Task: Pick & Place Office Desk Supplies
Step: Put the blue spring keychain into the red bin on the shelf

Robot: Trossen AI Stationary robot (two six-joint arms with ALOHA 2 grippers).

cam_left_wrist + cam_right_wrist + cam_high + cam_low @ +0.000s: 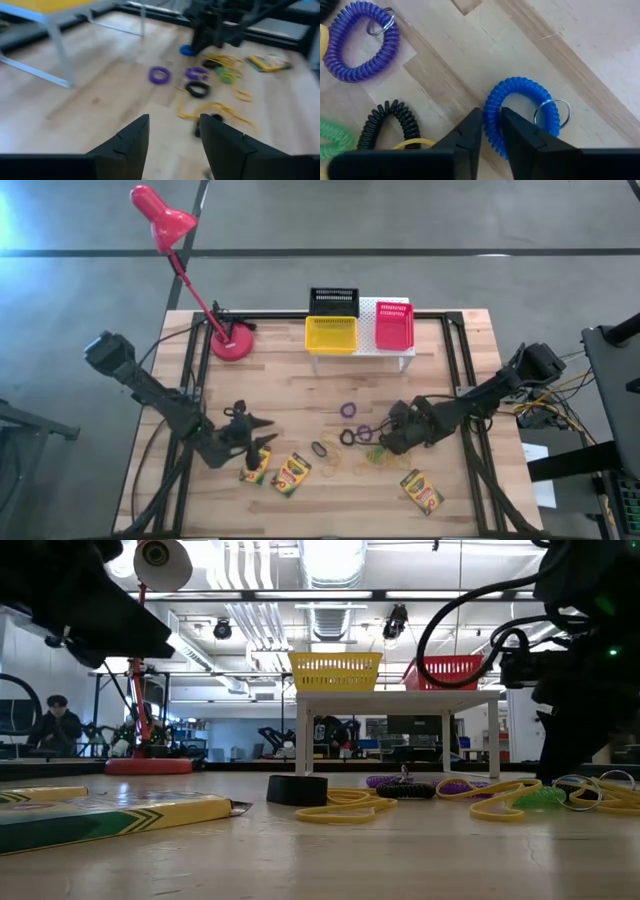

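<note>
Three yellow-green crayon boxes (257, 467) (291, 475) (422, 491) lie flat near the table's front. Coiled rings in purple (348, 410), black (320, 449) and green (330, 140) lie among tan rubber bands (345, 808) at mid-table. My right gripper (492, 122) points steeply down, shut on a blue coiled ring (520, 115). My left gripper (172, 135) hovers open over the front left, above the leftmost crayon box, holding nothing. The black (333, 302), yellow (331, 334) and pink-red (394, 326) baskets stand at the back, the latter two on the white riser. My right gripper pinches the blue ring's coiled band (492, 107) on the side opposite its small metal key loop (552, 112). One finger is inside the ring's hole and one outside. The fingers come from above, slanting down. The ring lies flat on the table.
A red desk lamp (232, 342) stands at the back left, its head (160, 215) reaching past the table's far edge. The white riser (395, 358) occupies the back centre. Bare wood lies between the riser and the rings.
</note>
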